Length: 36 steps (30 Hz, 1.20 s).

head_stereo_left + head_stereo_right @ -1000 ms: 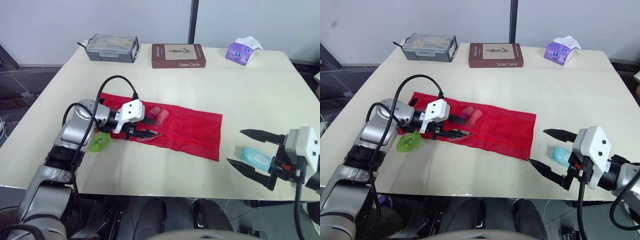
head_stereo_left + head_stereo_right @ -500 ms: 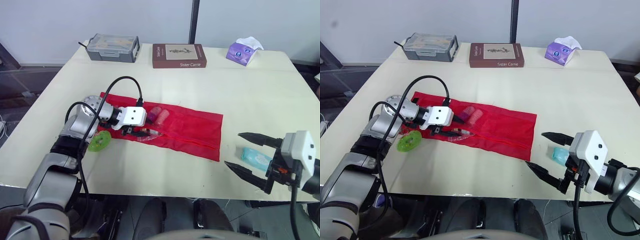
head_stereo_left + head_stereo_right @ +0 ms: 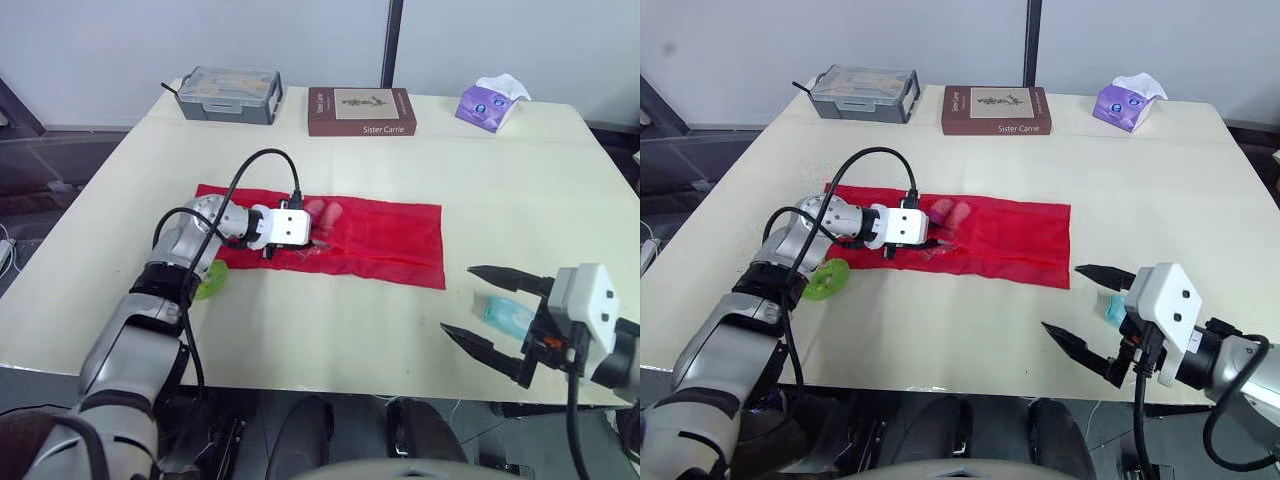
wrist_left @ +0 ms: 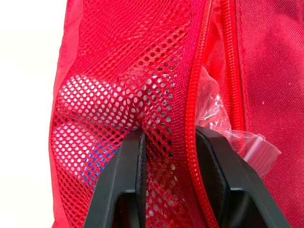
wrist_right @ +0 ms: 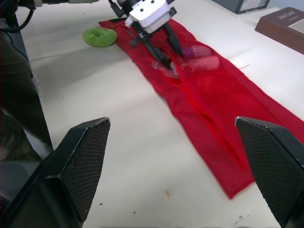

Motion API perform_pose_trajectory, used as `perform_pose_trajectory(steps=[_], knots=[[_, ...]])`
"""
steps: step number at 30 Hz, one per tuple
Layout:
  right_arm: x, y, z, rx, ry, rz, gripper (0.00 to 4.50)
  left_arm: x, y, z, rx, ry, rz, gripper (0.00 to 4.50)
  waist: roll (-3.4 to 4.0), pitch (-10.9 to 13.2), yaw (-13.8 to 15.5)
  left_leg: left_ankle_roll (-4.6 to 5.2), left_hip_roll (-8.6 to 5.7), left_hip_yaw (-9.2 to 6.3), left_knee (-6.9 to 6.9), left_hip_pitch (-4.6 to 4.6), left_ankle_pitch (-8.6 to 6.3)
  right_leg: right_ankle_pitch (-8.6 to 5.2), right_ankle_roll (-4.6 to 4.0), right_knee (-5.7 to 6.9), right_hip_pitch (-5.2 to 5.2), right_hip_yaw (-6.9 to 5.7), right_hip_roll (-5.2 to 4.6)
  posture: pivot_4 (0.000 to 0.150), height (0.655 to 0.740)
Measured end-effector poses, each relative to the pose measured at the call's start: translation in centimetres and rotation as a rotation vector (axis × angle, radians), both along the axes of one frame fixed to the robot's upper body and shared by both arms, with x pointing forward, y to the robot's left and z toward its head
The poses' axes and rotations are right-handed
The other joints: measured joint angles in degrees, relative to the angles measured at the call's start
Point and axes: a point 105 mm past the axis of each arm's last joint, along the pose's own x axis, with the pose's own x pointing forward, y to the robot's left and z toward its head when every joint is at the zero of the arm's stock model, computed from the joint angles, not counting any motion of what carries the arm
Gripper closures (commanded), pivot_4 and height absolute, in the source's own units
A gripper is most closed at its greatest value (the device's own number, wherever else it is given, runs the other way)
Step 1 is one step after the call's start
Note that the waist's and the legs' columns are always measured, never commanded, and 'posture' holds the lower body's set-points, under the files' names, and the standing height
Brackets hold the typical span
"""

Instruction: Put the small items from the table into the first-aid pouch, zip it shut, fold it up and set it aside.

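The red mesh first-aid pouch lies flat and unfolded in the middle of the table. My left gripper rests on its left half, partly open and closing on the mesh and its zip edge. Small pale and pink items show through the mesh pocket, and a clear plastic wrapper pokes out at the zip. A green ring-shaped item lies on the table off the pouch's left end. My right gripper hovers open near the table's front right. A light blue packet lies just behind its fingers.
Along the far edge stand a grey plastic case, a brown book and a purple tissue pack. The table's front edge runs close under my right gripper.
My left gripper has slid right along the pouch, closing on the mesh, and the pouch now lies straighter and a little farther back. The right gripper has drifted slightly toward the front edge, still open.
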Motion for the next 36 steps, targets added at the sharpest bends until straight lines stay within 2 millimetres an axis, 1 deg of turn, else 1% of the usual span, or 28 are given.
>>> perform_pose_trajectory(steps=[7, 11, 12, 13, 14, 18, 24, 26, 27, 28, 29, 30, 31, 32, 35, 36], knots=[[0.1, 0.5, 0.0, 0.007, -0.004, 0.007, 0.00, 0.1, -0.8, 0.1, 0.057, -0.133, -0.087, 3.50, -0.01, -0.01, 0.15, 0.00, -0.01, 0.01, 0.00, -0.03, 0.00, 0.01, -0.01, -0.02, 0.00, 0.00, -0.03, 0.150, 0.7400], [0.1, 0.6, -0.2, 0.008, 0.001, 0.009, 0.00, 0.2, -2.1, 0.1, 0.073, -0.205, -0.164, 3.50, -0.02, 0.00, 0.17, 0.00, -0.03, 0.00, 0.00, -0.03, 0.00, 0.01, 0.00, -0.02, 0.01, -0.01, -0.03, 0.150, 0.7400], [0.1, 0.6, -0.2, 0.008, 0.001, 0.009, 0.00, 0.2, -2.2, 0.1, 0.074, -0.212, -0.168, 3.50, -0.02, 0.00, 0.16, 0.00, -0.03, 0.00, 0.00, -0.03, 0.00, 0.01, 0.00, -0.02, 0.01, -0.01, -0.03, 0.150, 0.7400], [0.2, 0.6, -0.2, 0.005, -0.001, 0.007, 0.00, 0.7, -3.0, 0.6, 0.083, -0.286, -0.189, 3.50, -0.03, 0.00, 0.13, 0.00, -0.03, 0.00, 0.00, -0.03, 0.00, 0.01, 0.00, -0.02, 0.01, -0.01, -0.02, 0.150, 0.7400], [0.2, 0.6, -0.2, 0.005, -0.002, 0.007, 0.00, 0.8, -3.0, 0.7, 0.084, -0.296, -0.190, 3.50, -0.03, 0.00, 0.13, 0.00, -0.03, 0.00, 0.00, -0.03, 0.00, 0.01, 0.00, -0.01, 0.00, -0.01, -0.02, 0.150, 0.7400], [0.2, 0.5, -0.3, -0.004, -0.007, -0.001, 0.00, 1.8, -3.9, 1.3, 0.107, -0.464, -0.189, 3.50, -0.03, 0.00, 0.04, 0.00, -0.02, 0.00, 0.00, -0.01, 0.00, 0.02, 0.01, 0.00, 0.00, -0.01, -0.01, 0.150, 0.7400], [0.3, 0.5, -0.3, -0.002, -0.016, -0.003, 0.00, 2.4, -3.9, 1.1, 0.108, -0.575, -0.160, 3.50, -0.03, 0.00, 0.07, 0.00, -0.02, 0.01, 0.00, -0.02, 0.00, 0.02, 0.01, 0.00, 0.00, -0.01, -0.01, 0.150, 0.7400], [0.2, 0.5, -0.3, -0.001, -0.014, -0.003, 0.00, 2.4, -3.5, 0.5, 0.091, -0.542, -0.134, 2.45, -0.03, 0.00, 0.04, 0.00, -0.01, 0.01, 0.00, -0.01, 0.00, 0.02, 0.01, 0.01, 0.00, -0.01, -0.01, 0.150, 0.7400], [0.2, 0.5, -0.3, -0.001, -0.014, -0.003, 0.00, 2.4, -3.4, 0.4, 0.089, -0.539, -0.132, 2.33, -0.03, 0.00, 0.04, 0.00, -0.01, 0.01, 0.00, -0.01, 0.00, 0.02, 0.00, 0.02, 0.00, -0.02, -0.01, 0.150, 0.7400], [0.2, 0.5, -0.4, -0.001, -0.013, -0.004, 0.00, 2.3, -3.2, 0.0, 0.064, -0.490, -0.114, 1.85, -0.03, 0.00, 0.05, 0.00, -0.01, 0.01, 0.00, -0.01, 0.00, 0.02, 0.00, 0.02, 0.00, -0.02, -0.01, 0.150, 0.7400], [0.2, 0.5, -0.4, -0.001, -0.012, -0.004, 0.00, 2.2, -3.2, -0.1, 0.047, -0.469, -0.111, 1.49, -0.03, 0.00, 0.04, 0.00, -0.01, 0.02, 0.00, -0.01, 0.00, 0.02, 0.00, 0.02, 0.00, -0.02, -0.01, 0.150, 0.7400], [0.1, 0.5, -0.5, -0.001, -0.006, -0.005, 0.00, 1.9, -3.0, 0.4, -0.010, -0.429, -0.100, 0.93, -0.03, 0.00, 0.03, 0.00, 0.00, 0.02, 0.00, -0.01, 0.00, 0.02, 0.00, 0.02, 0.00, -0.02, -0.02, 0.150, 0.7400], [0.1, 0.5, -0.5, -0.001, -0.006, -0.004, 0.00, 1.9, -2.9, 0.6, -0.024, -0.414, -0.095, 0.65, -0.03, 0.00, 0.04, 0.00, 0.01, 0.02, 0.00, 0.00, 0.00, 0.02, 0.00, 0.02, 0.00, -0.02, -0.02, 0.150, 0.7400], [0.1, 0.5, -0.5, -0.001, -0.006, -0.004, 0.00, 1.9, -2.9, 0.6, -0.026, -0.412, -0.094, 0.65, -0.02, -0.01, 0.05, 0.00, 0.00, 0.03, 0.00, 0.01, 0.00, 0.02, -0.01, 0.02, 0.00, -0.02, -0.02, 0.150, 0.7400], [0.0, 0.3, -0.5, -0.002, -0.004, -0.006, 0.00, 1.8, -1.9, 0.8, -0.065, -0.314, -0.056, 0.65, -0.03, -0.01, -0.06, 0.00, 0.00, 0.04, 0.00, 0.01, 0.00, 0.02, 0.00, 0.03, 0.00, -0.01, -0.01, 0.150, 0.7400], [0.0, 0.2, -0.5, -0.002, -0.002, -0.010, 0.00, 1.7, -1.4, 0.9, -0.105, -0.255, -0.025, 0.65, -0.03, -0.01, -0.07, 0.00, 0.00, 0.03, 0.00, 0.01, 0.00, 0.02, -0.01, 0.04, 0.00, -0.02, -0.01, 0.150, 0.7400]])
